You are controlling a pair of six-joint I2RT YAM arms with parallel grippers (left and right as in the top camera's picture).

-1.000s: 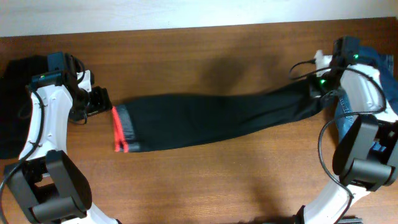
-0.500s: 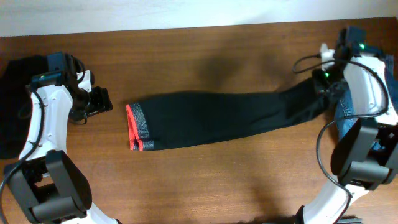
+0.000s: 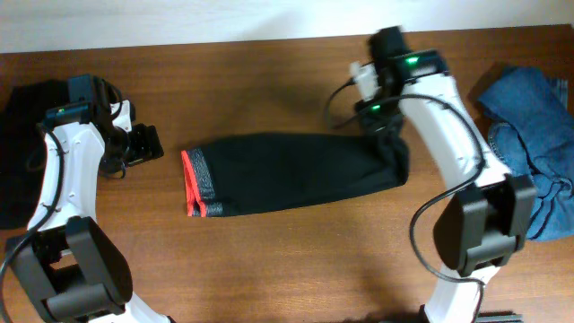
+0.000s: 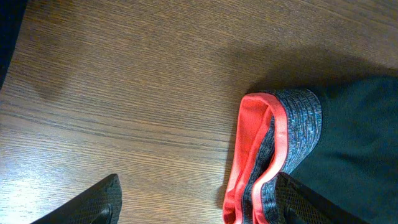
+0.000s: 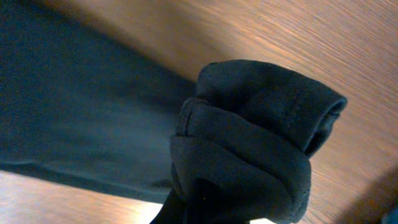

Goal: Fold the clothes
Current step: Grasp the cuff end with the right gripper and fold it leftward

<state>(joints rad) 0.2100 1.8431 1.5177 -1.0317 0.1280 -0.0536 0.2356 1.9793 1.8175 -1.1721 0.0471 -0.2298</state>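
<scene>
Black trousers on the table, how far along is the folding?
Done: the long black thin-fabric trousers lie flat lengthwise, grey waistband with red stripe at the left. In hand: the right gripper, jaws shut, holds the bunched leg ends. Still to do: laying them over toward the waistband and folding again; the left gripper stands open beside it.

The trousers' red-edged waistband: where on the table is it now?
In the overhead view the waistband lies left of centre on the table, just to the right of the open left hand.
</scene>
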